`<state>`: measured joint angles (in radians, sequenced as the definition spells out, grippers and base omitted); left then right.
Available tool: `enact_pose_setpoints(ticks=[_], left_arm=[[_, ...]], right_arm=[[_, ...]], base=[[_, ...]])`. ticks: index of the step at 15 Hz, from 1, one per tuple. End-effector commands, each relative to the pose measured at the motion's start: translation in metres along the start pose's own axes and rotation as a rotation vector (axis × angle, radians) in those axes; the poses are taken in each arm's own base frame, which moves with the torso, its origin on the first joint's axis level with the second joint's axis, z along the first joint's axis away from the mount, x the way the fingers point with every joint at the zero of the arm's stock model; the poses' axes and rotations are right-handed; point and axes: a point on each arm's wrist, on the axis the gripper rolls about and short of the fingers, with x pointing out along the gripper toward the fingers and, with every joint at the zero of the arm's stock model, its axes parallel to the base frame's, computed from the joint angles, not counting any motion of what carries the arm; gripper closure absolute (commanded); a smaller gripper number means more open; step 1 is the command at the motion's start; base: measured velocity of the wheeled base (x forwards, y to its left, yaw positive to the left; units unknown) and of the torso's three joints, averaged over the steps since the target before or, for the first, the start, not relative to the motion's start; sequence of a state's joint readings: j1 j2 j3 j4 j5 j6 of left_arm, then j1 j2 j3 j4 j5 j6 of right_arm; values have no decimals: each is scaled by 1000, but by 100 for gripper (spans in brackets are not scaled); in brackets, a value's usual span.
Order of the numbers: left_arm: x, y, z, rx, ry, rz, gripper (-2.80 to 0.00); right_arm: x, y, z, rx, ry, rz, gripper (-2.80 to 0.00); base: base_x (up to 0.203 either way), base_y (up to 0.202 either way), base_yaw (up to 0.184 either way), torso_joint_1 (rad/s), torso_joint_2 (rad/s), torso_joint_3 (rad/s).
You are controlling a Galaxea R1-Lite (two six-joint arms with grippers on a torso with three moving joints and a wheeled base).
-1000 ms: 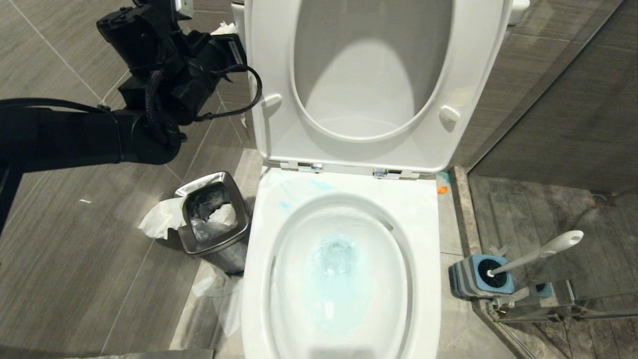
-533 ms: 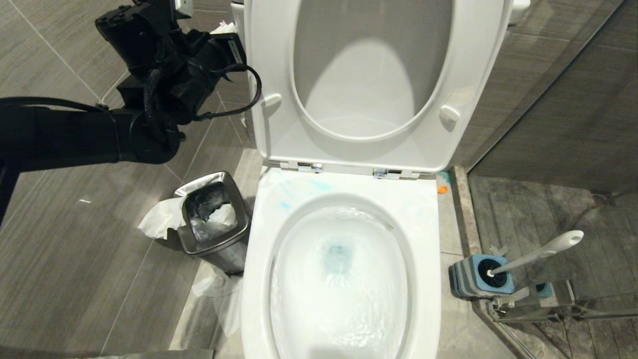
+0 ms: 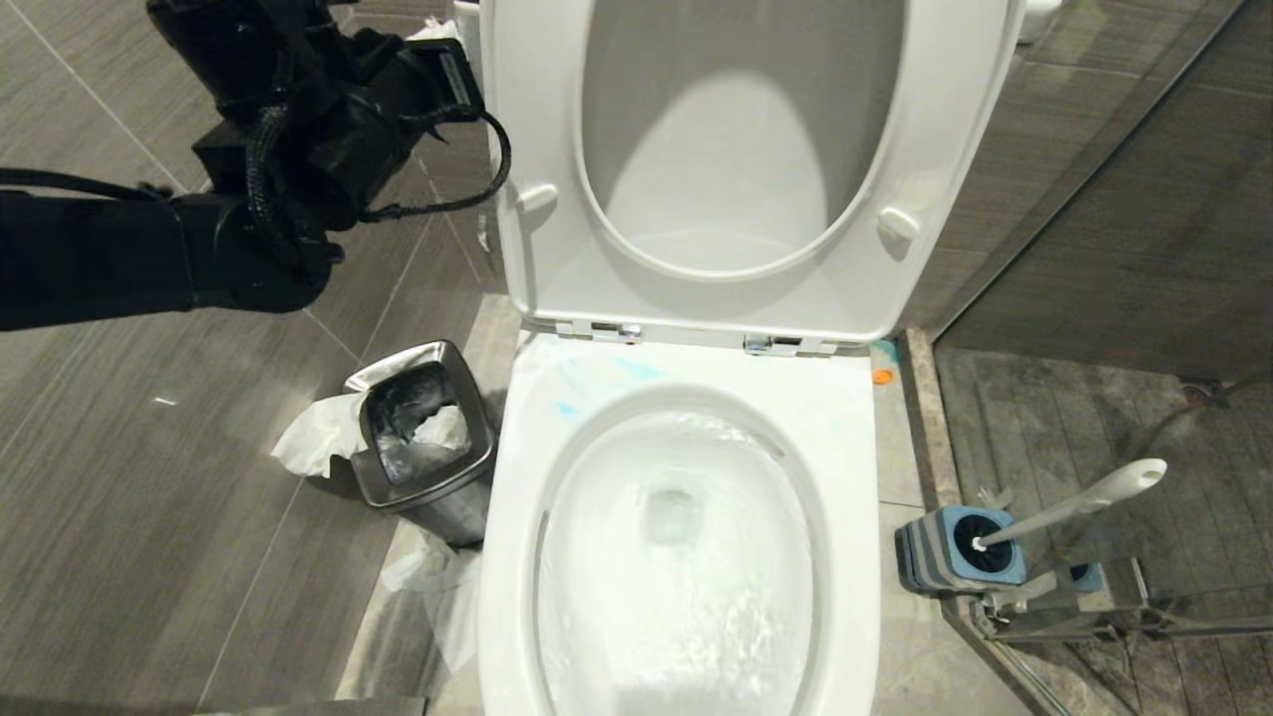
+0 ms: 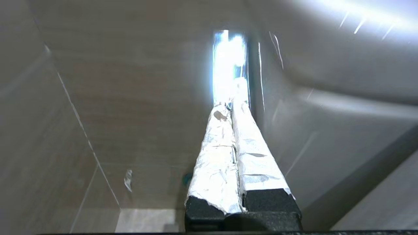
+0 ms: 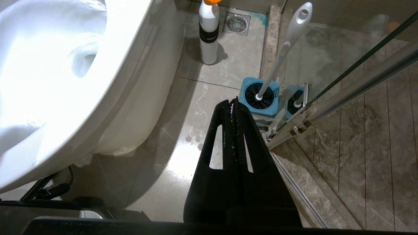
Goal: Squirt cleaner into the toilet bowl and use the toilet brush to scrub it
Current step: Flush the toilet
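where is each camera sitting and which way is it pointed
Head view: high on the robot, looking down on the toilet bowl and steel bin; the left arm shows.
Left wrist view: behind the shut left pincer, facing wall tile beside the toilet.
Right wrist view: behind the shut right pincer, low, facing the floor, cleaner bottle and toilet brush.
Head and right wrist views share the bowl and the brush.

Water swirled in the toilet bowl [image 3: 676, 567]; the toilet brush [image 3: 1079, 502] stood in its holder [image 3: 950, 562] right of it.
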<state>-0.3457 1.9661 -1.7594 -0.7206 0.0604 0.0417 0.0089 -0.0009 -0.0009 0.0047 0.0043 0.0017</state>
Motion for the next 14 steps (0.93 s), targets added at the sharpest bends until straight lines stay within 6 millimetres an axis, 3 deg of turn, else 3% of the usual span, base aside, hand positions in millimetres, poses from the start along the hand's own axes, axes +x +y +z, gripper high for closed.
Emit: enact_pose_setpoints(ticks=[1, 6, 9, 14], left_arm=[[-14, 3, 47, 3, -87, 6, 0], [-37, 7, 100, 18, -162, 10, 0], [-62, 9, 126, 20, -108, 2, 0], [-109, 15, 144, -24, 22, -150, 0]], right_arm=[[0, 0, 0, 0, 2, 1, 0], [0, 0, 0, 0, 0, 1, 0], [0, 0, 0, 0, 0, 1, 0], [0, 0, 0, 0, 1, 1, 0]], base=[[0, 0, 0, 0, 0, 0], [0, 0, 0, 0, 0, 0], [0, 0, 0, 0, 0, 0], [0, 0, 0, 0, 0, 0]])
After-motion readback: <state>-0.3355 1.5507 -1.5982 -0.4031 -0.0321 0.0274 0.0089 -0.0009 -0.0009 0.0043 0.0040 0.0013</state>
